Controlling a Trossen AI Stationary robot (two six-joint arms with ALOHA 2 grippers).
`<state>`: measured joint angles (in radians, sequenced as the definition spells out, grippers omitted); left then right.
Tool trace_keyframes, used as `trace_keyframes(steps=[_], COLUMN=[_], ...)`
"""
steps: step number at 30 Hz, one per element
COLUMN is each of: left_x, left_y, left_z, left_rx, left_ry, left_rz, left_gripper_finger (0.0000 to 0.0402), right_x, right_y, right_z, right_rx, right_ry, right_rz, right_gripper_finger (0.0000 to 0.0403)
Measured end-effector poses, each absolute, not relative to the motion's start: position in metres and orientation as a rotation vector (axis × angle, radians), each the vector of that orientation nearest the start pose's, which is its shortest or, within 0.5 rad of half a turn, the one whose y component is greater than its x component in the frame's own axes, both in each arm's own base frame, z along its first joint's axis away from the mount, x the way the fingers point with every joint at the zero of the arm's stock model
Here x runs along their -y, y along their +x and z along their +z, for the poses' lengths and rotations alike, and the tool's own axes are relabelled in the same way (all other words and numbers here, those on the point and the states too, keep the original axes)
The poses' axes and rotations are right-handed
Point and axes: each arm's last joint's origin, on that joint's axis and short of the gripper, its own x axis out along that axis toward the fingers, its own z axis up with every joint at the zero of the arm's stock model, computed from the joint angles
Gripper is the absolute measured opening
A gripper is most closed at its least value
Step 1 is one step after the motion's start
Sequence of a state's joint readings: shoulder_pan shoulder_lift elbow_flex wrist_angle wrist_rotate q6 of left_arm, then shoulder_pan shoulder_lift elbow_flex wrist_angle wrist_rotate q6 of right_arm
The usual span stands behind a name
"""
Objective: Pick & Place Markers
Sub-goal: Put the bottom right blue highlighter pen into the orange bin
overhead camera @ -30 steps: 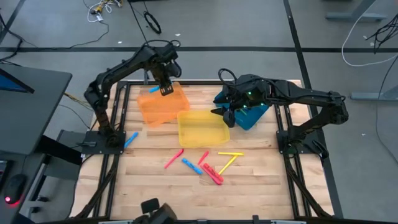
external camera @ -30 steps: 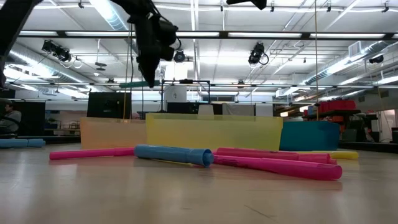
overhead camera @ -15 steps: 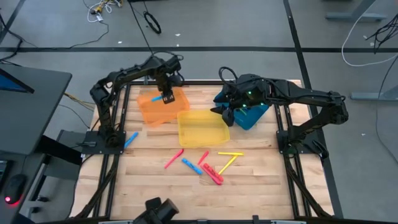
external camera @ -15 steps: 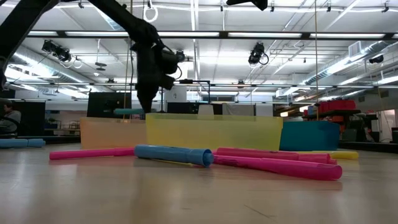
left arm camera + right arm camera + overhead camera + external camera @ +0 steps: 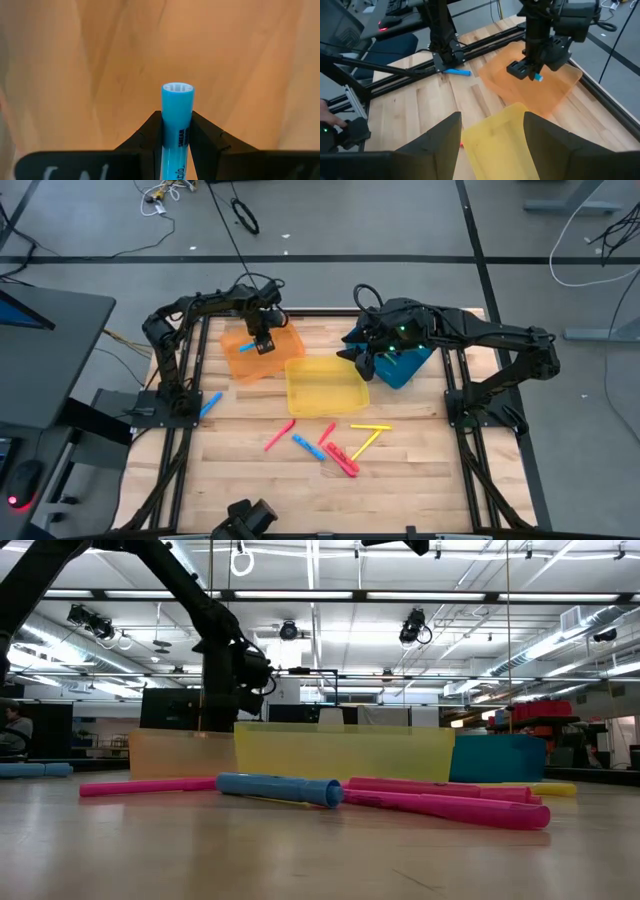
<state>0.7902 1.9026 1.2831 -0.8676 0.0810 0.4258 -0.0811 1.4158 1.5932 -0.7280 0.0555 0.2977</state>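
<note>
My left gripper (image 5: 262, 343) is shut on a blue marker (image 5: 246, 347) low over the orange tray (image 5: 275, 362); the left wrist view shows the marker's end (image 5: 177, 94) above the tray's floor. My right gripper (image 5: 358, 363) hangs open and empty above the gap between the yellow tray (image 5: 325, 385) and the blue tray (image 5: 405, 365). Several markers lie flat on the wood near the front: pink (image 5: 279, 436), blue (image 5: 307, 446), yellow (image 5: 370, 427) and pink (image 5: 341, 459). Another blue marker (image 5: 210, 403) lies by the left arm's base. My left gripper pinches the blue marker's barrel (image 5: 177, 111) between its two fingers (image 5: 150, 131). The fingers come from above, pointing down, and lie across the marker. The marker is level, one end sticking out past the fingers (image 5: 538, 77). Whether it touches the tray's floor I cannot tell.
The three trays stand in a row across the far half of the table, the yellow one in the middle and nearest the front. Black frame rails (image 5: 190, 380) run along the table's left and right sides. Bare wood lies at the front left.
My left gripper has come straight down with the blue marker, from well above the orange tray to low inside it, staying shut on the marker and keeping it level. My right arm has kept still.
</note>
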Motion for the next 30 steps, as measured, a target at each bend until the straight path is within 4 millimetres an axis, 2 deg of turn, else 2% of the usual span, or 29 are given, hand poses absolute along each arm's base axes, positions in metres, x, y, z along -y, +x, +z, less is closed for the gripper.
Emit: trace_keyframes(steps=[5, 14, 25, 30], left_x=[-0.241, -0.241, -0.24, -0.239], left_y=[0.243, 0.242, 0.242, 0.24], left_z=[0.152, 0.145, 0.144, 0.149], left_rx=[-1.451, -1.433, -1.424, -1.48], left_ry=[-0.309, -0.322, -0.335, -0.342], left_rz=[0.264, 0.307, 0.316, 0.321], left_gripper_finger=[0.0076, 0.009, 0.0136, 0.0165], right_x=[0.025, 0.025, 0.025, 0.025], right_y=[0.291, 0.291, 0.291, 0.291], right_z=[0.416, 0.416, 0.416, 0.416], right_rx=[-0.525, -0.525, -0.526, -0.526], right_ry=[0.297, 0.297, 0.297, 0.297], right_rz=[-0.215, -0.215, -0.215, -0.215], right_gripper_finger=[0.0216, 0.0216, 0.0216, 0.0216])
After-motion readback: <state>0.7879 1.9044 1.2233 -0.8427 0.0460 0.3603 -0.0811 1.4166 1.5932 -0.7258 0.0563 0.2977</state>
